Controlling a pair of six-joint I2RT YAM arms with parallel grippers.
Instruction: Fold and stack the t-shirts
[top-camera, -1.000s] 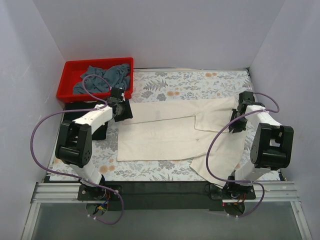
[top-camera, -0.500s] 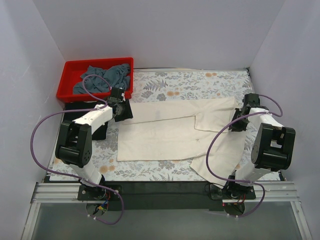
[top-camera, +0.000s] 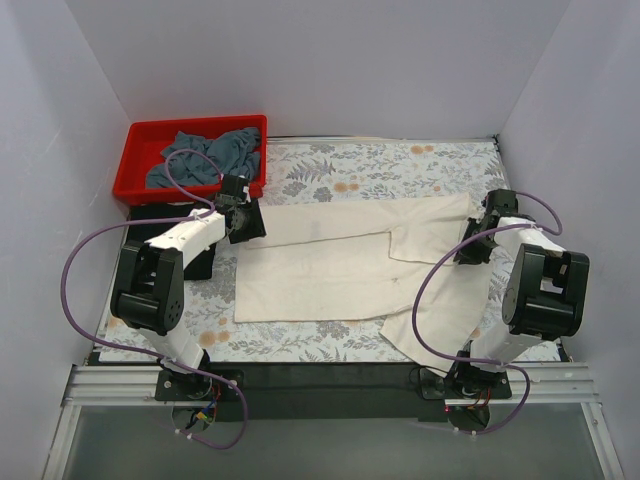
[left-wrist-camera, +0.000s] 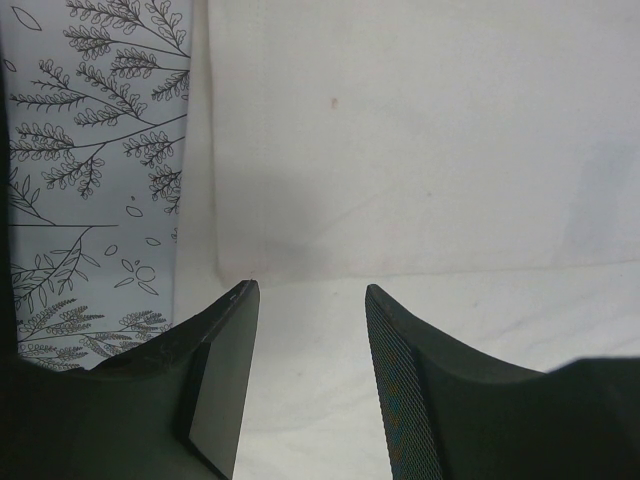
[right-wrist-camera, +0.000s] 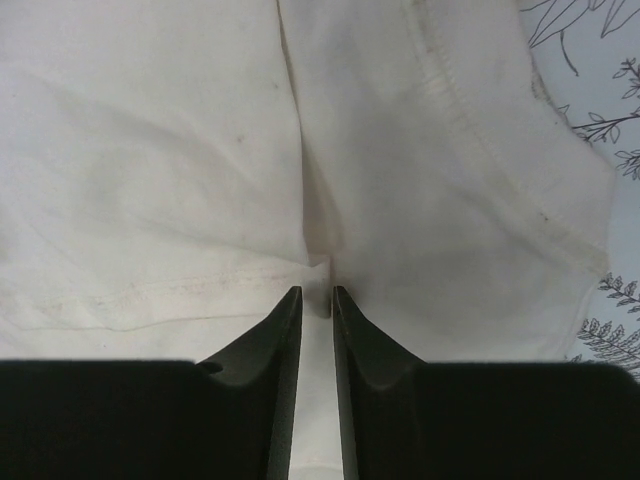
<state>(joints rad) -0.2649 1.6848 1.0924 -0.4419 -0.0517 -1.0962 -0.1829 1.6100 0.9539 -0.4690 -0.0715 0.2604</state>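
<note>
Your top view looks down from above and behind the arm bases and takes in the whole floral-patterned surface (top-camera: 350, 165). Your left wrist view faces past the left end effector (left-wrist-camera: 305, 300), very close to the left edge of the large cream-white cloth t-shirt (left-wrist-camera: 420, 130). Your right wrist view faces past the right end effector (right-wrist-camera: 317, 300), equally close to the shirt's right end. The top view shares both patches.

**Pale booth, floral tabletop**

Plain lavender-white walls (top-camera: 300, 60) close off the top, left and right of the frame. A floral-clothed tabletop (top-camera: 400, 160) fills the centre. A metal rail (top-camera: 110, 385) crosses the bottom, with a grey strip (top-camera: 330, 445) below it. The light is even and soft.
</note>
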